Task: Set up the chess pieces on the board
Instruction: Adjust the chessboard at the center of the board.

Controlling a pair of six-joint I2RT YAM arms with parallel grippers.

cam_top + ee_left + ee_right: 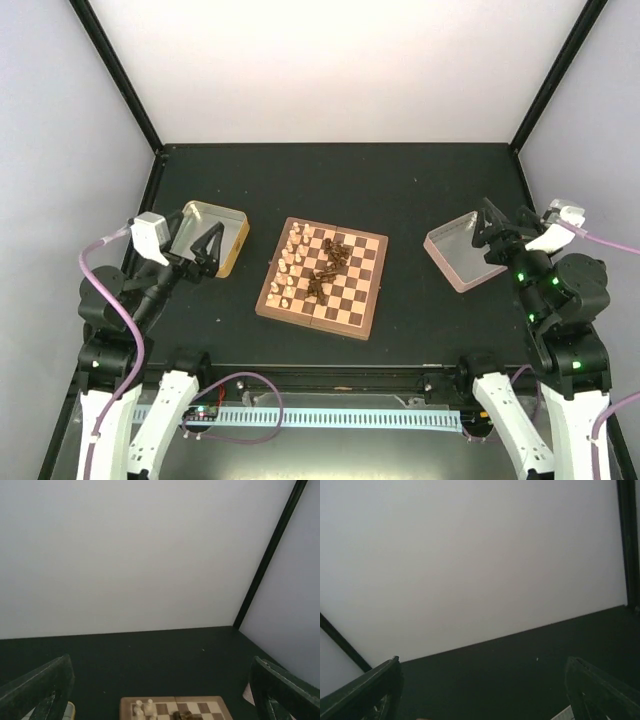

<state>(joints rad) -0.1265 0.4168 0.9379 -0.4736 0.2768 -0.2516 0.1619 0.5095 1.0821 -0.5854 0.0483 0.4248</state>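
the board (355,290) is flanked by a yellow tray (238,246) and a pink tray (443,262), over which the left claw (208,250) and right claw (495,236) are held spread and empty.

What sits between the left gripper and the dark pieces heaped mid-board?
The cream pieces lined along the board's left side stand between the left gripper and the dark pieces; the gold tray's rim too.

Probably a lab test cell — plain white walls (340,60), black corner posts (115,70), dark table (400,190).
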